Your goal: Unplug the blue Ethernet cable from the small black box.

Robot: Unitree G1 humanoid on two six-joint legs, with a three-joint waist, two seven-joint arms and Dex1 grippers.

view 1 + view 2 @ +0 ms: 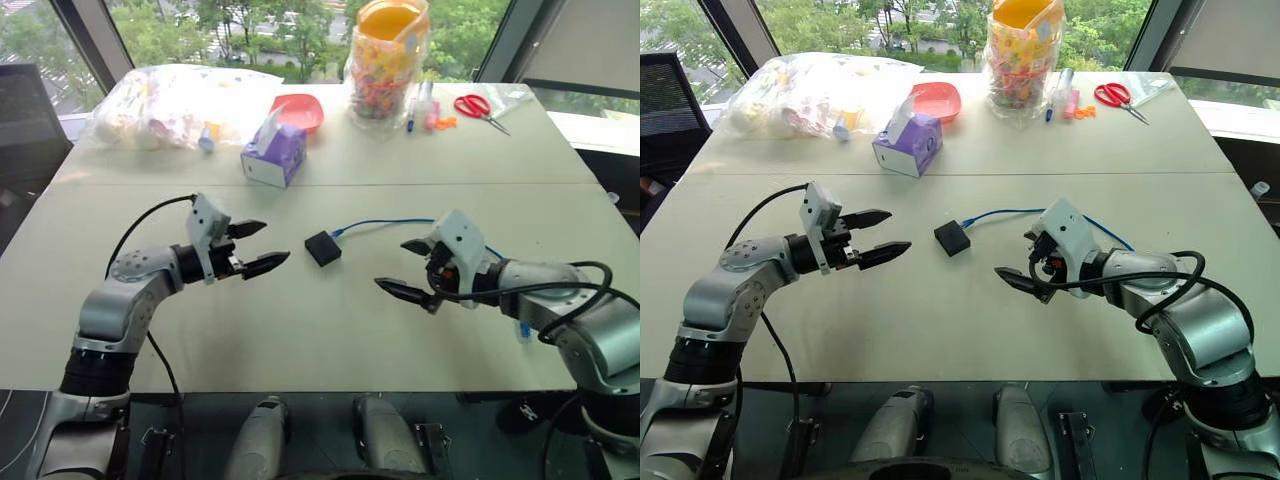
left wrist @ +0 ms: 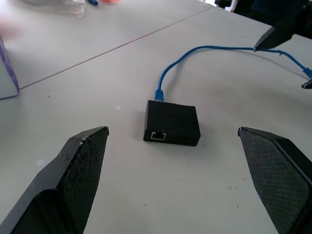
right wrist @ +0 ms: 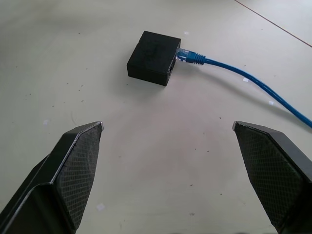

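Blue Ethernet cable [image 1: 385, 223]: seen just right of frame centre in the left eye view, still plugged by its end into the small black box [image 1: 322, 248]; from there it is curved rightward across the table [image 1: 300, 330] and passed behind the right gripper.

Small black box: lain flat on the table at frame centre, between the two grippers and touched by neither; an empty port is shown on one side in the left wrist view [image 2: 171, 123], the plugged side in the right wrist view [image 3: 154, 57].

Left gripper [image 1: 262, 247]: held at centre-left of the frame, its fingers spread wide with nothing between them, pointed toward the box and kept apart from it.

Right gripper [image 1: 408, 268]: held at centre-right, its fingers also spread wide and empty, aimed toward the box from the other side; the cable is run close by it, without contact that can be made out.

Purple tissue box [image 1: 274, 154]: placed above the black box, toward upper centre.

Red bowl [image 1: 298, 110]: set just behind the tissue box.

Clear plastic bag [image 1: 180, 102]: spread across the upper left.

Jar with yellow lid [image 1: 388, 62]: stood at upper centre-right, wrapped in clear plastic.

Red scissors [image 1: 478, 108]: laid at the upper right, near some pens [image 1: 423, 104].
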